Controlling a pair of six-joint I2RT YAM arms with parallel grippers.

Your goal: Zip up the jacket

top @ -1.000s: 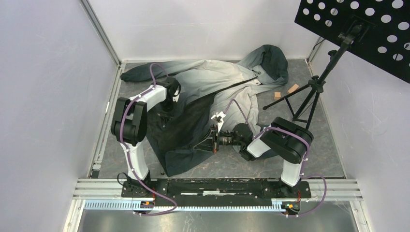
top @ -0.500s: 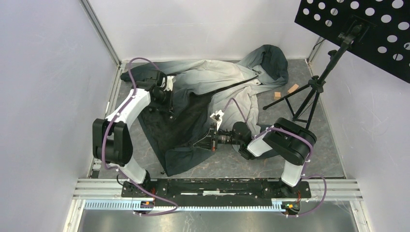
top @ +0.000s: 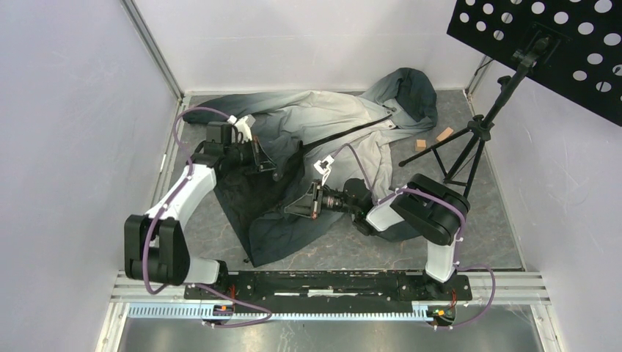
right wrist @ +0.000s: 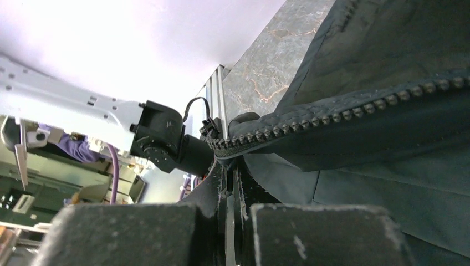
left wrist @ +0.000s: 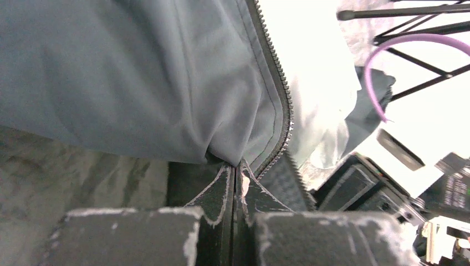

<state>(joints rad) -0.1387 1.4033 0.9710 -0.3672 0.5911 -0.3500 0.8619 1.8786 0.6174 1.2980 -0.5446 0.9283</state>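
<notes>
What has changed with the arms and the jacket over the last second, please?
The left end effector, shut on the jacket at its zipper edge, carried it right, folding fabric over the dark lining. The right end effector, also gripping a zipper edge, shifted left. The hood and stand stayed put.

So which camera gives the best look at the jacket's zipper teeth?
Right wrist: the zipper teeth run large and sharp across the frame. Left wrist shows a finer row; top external only a thin dark line.
</notes>
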